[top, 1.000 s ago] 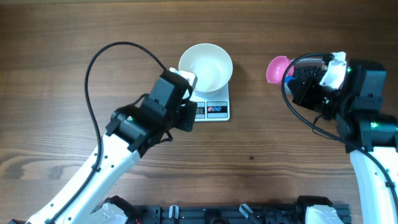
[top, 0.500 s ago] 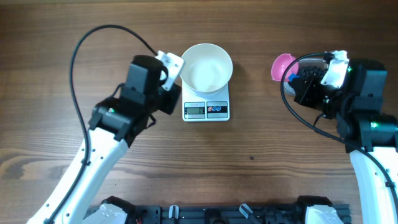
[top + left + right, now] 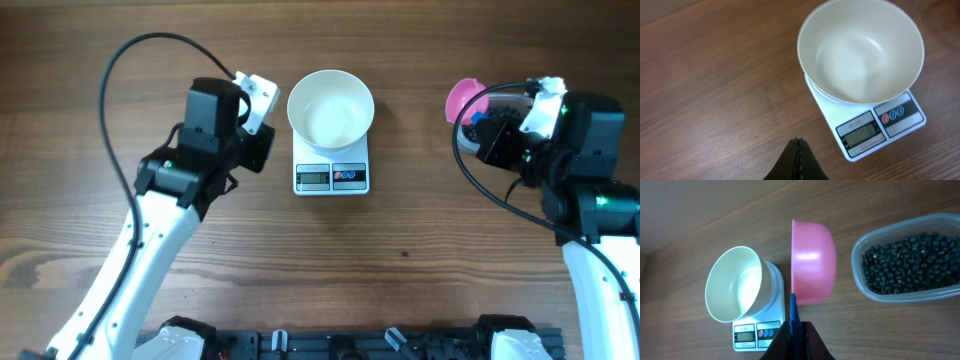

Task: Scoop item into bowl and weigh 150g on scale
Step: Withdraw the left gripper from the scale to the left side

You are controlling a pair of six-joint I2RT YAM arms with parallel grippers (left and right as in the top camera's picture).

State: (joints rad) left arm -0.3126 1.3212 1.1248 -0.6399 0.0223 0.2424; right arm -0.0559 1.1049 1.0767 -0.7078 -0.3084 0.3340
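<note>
The white bowl (image 3: pixel 330 108) sits on the white scale (image 3: pixel 332 177), and nothing shows inside the bowl (image 3: pixel 860 50). My left gripper (image 3: pixel 258 152) hangs left of the scale (image 3: pixel 880 127), shut and holding nothing, its tips (image 3: pixel 797 142) pressed together. My right gripper (image 3: pixel 796 330) is shut on the blue handle (image 3: pixel 794 309) of a pink scoop (image 3: pixel 812 262), which is turned on its side with its mouth toward the bowl (image 3: pixel 735 285). The item, black beans (image 3: pixel 912 260), fills a clear container to the scoop's right. In the overhead view the scoop (image 3: pixel 462 98) pokes out left of the right gripper (image 3: pixel 488 128).
The clear plastic container (image 3: pixel 860 280) lies at the right of the table, mostly hidden under my right arm in the overhead view. Black cables loop over both arms. Bare wooden tabletop (image 3: pixel 400 260) stretches in front of the scale.
My left gripper has drawn back from the scale's front edge, moving left and away. The right gripper with the pink scoop has drifted slightly right.
</note>
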